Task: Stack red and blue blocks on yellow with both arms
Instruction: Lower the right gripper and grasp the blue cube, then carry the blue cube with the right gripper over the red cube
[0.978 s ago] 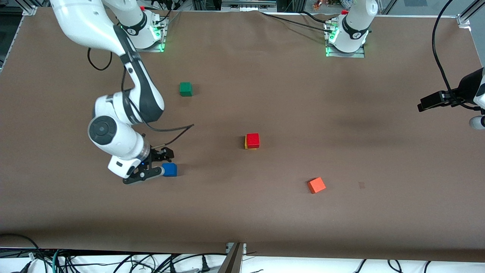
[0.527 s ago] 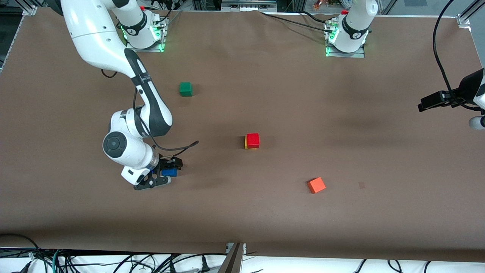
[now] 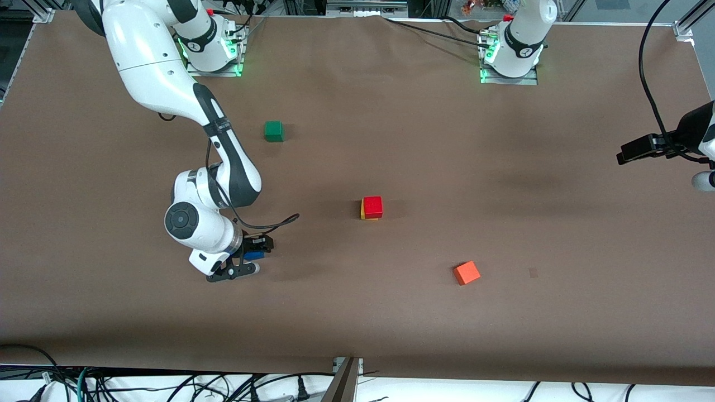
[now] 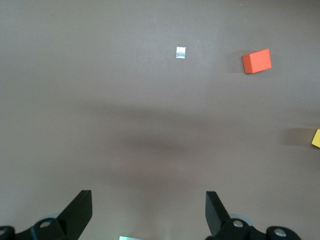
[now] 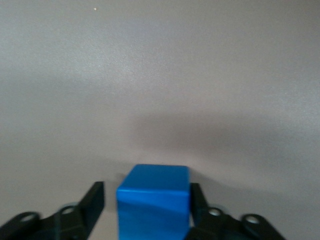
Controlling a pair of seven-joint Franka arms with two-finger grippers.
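Observation:
The red block point(image 3: 372, 206) sits on the yellow block point(image 3: 363, 214) at mid-table; only a yellow sliver shows under it. The yellow block's corner also shows in the left wrist view point(image 4: 316, 138). The blue block point(image 3: 254, 254) lies on the table toward the right arm's end, nearer the front camera than the stack. My right gripper point(image 5: 147, 195) is down around the blue block point(image 5: 153, 200), open, one finger touching it and a small gap at the other. My left gripper point(image 4: 148, 200) is wide open and empty, held high at the left arm's end of the table.
An orange cube point(image 3: 466, 273) lies nearer the front camera than the stack, toward the left arm's end; it also shows in the left wrist view point(image 4: 257, 61). A green cube point(image 3: 273, 130) lies near the right arm's base. A small pale tag point(image 4: 181, 52) lies on the brown table.
My right arm has swung toward the middle of the table and its gripper has come to straddle the blue block, which it was beside. The left arm has not moved.

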